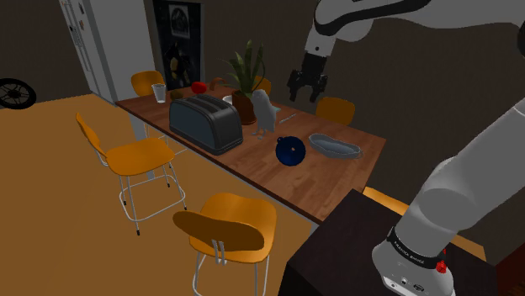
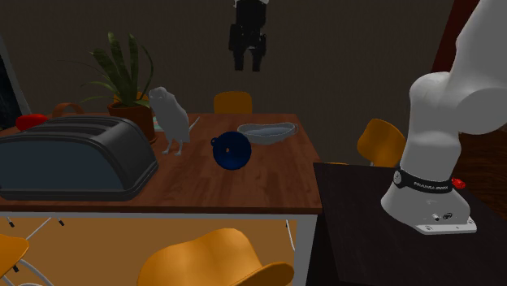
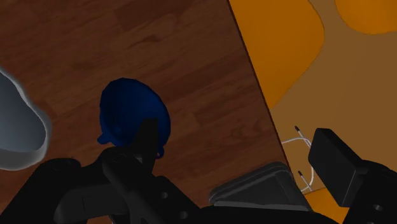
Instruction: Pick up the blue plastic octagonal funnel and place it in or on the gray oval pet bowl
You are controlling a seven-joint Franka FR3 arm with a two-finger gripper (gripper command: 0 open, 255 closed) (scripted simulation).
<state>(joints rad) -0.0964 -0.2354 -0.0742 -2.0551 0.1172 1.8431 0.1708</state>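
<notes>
Home kitchen-dining area: wooden worktop (image 1: 336, 172) with orange chairs (image 1: 139, 155) around it. Dark toaster (image 1: 204, 122), potted plant (image 1: 246, 71) and drinking glass (image 1: 158, 92) sit on it. Tall white fridge-like unit (image 1: 105, 42) behind.

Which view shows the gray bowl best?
Shoulder view: the whole bowl lies unobstructed on the table, rim and hollow visible. Second exterior view shows the bowl nearly edge-on beyond the funnel. Wrist view catches one end, cut by the frame.
</notes>
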